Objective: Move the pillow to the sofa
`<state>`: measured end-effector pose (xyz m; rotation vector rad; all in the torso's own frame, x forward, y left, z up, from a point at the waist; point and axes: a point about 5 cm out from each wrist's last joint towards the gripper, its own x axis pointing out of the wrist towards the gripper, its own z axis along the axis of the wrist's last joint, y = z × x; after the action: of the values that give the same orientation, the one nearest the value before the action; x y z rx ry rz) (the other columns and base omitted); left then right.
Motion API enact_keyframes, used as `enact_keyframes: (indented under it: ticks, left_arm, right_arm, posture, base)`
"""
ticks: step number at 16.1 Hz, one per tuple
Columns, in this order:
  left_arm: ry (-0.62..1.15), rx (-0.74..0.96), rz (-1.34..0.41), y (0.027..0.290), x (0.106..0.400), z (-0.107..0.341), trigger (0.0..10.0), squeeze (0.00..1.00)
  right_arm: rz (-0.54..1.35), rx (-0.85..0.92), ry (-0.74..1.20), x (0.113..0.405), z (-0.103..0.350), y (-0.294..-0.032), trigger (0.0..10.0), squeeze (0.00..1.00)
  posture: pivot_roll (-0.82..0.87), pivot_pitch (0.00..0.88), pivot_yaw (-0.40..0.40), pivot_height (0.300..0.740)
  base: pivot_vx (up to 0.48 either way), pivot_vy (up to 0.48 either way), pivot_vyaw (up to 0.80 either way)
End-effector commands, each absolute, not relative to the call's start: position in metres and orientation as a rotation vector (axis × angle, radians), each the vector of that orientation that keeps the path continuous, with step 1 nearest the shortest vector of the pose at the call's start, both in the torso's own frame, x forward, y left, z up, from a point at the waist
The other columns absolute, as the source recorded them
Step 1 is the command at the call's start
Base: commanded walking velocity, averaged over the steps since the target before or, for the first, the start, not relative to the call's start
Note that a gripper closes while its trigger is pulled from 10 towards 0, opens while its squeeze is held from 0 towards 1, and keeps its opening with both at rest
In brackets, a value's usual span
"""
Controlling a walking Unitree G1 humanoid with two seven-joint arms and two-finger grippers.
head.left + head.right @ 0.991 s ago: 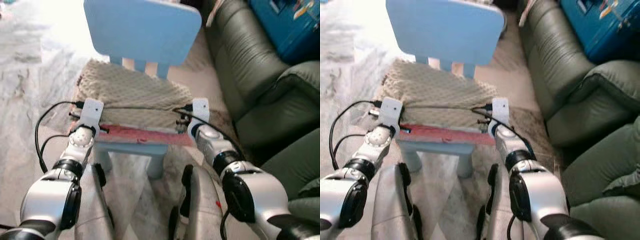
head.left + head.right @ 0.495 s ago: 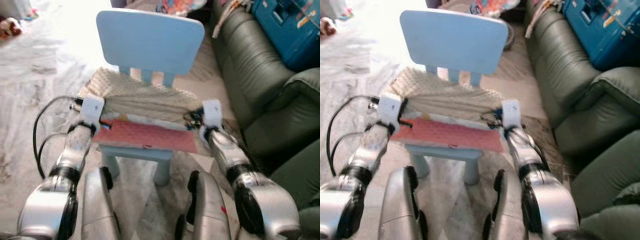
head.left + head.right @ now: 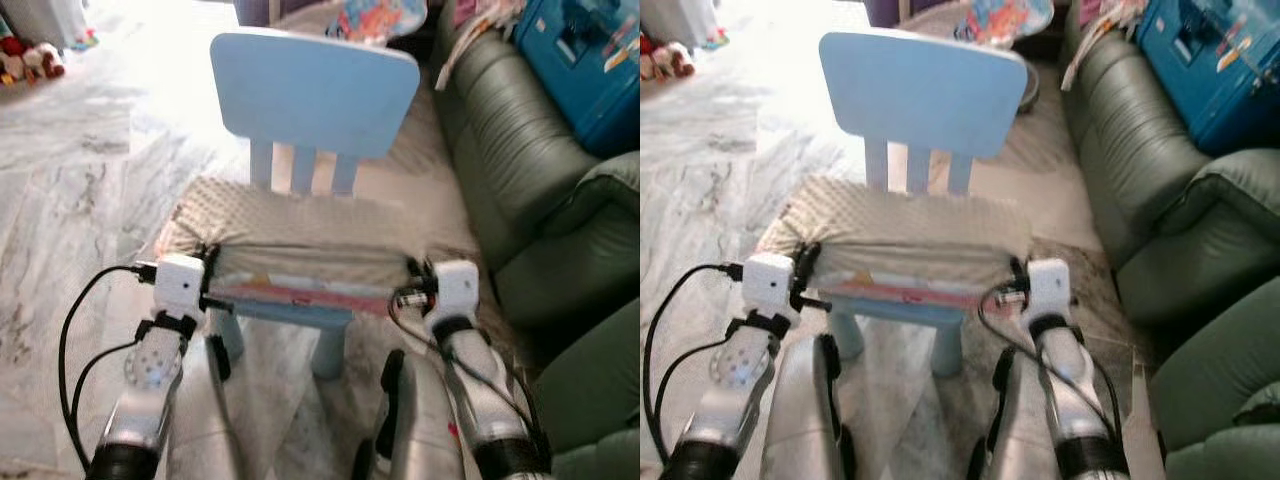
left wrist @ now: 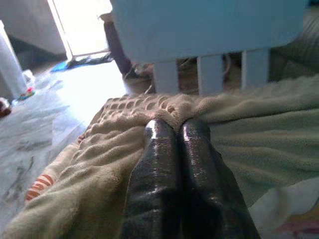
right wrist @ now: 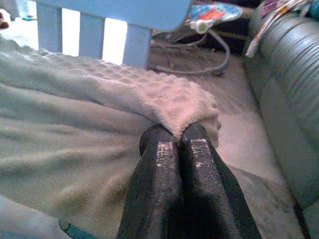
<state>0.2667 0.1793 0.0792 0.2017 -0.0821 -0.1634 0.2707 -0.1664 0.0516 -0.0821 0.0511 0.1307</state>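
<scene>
A flat cream pillow (image 3: 300, 232) with a bumpy, dotted fleece cover and a pink-striped underside lies on the seat of a small light-blue plastic chair (image 3: 312, 90). The left claw (image 4: 174, 130) and right claw (image 5: 175, 135) each pinch a front corner, fingers closed. A dark green leather sofa (image 3: 520, 170) stands just right.

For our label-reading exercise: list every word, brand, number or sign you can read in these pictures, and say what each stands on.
None can be read.
Blue box beside the sofa: pale printed patches, too blurred to read.
Pillow on the blue chair: coloured print along its front edge, no legible letters.
Colourful printed item behind the chair: a picture pattern, no legible words.
</scene>
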Motion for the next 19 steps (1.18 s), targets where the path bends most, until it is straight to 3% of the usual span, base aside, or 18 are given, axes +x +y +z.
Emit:
enact_keyframes:
  ticks: [1, 2, 3, 4, 10, 19]
  left_arm:
    - [-0.095, 0.190, -0.156, 0.182, 0.266, 0.086, 0.0, 0.00]
    - [-0.042, 0.187, -0.159, 0.180, 0.264, 0.081, 6.7, 0.00]
    - [-0.007, 0.175, -0.156, 0.178, 0.265, 0.078, 10.0, 0.00]
    - [0.036, 0.158, -0.180, 0.172, 0.266, 0.076, 10.0, 0.00]
    - [0.061, 0.120, -0.230, 0.164, 0.266, 0.081, 10.0, 0.00]
    - [0.101, 0.099, -0.242, 0.159, 0.265, 0.081, 10.0, 0.00]
  right_arm:
    - [0.084, -0.094, 0.031, 0.268, 0.058, -0.177, 0.0, 0.00]
    - [0.078, -0.088, 0.046, 0.261, 0.057, -0.179, 2.1, 0.00]
    - [0.067, -0.092, 0.052, 0.259, 0.056, -0.181, 3.6, 0.00]
    - [0.065, -0.111, 0.060, 0.258, 0.057, -0.181, 10.0, 0.00]
    - [0.076, -0.056, 0.062, 0.260, 0.065, -0.182, 10.0, 0.00]
    - [0.063, -0.011, 0.055, 0.271, 0.077, -0.181, 10.0, 0.00]
  posture:
    - [0.04, 0.000, -0.083, 0.491]
    - [0.04, 0.000, -0.078, 0.491]
    - [0.03, 0.000, -0.076, 0.491]
    - [0.02, 0.000, -0.065, 0.491]
    - [-0.01, 0.000, -0.041, 0.496]
    - [-0.01, 0.000, -0.035, 0.601]
  base:
    - [0.000, 0.000, 0.00]
    - [0.000, 0.000, 0.00]
    - [0.000, 0.000, 0.00]
    - [0.000, 0.000, 0.00]
    - [0.000, 0.000, 0.00]
    - [0.000, 0.000, 0.00]
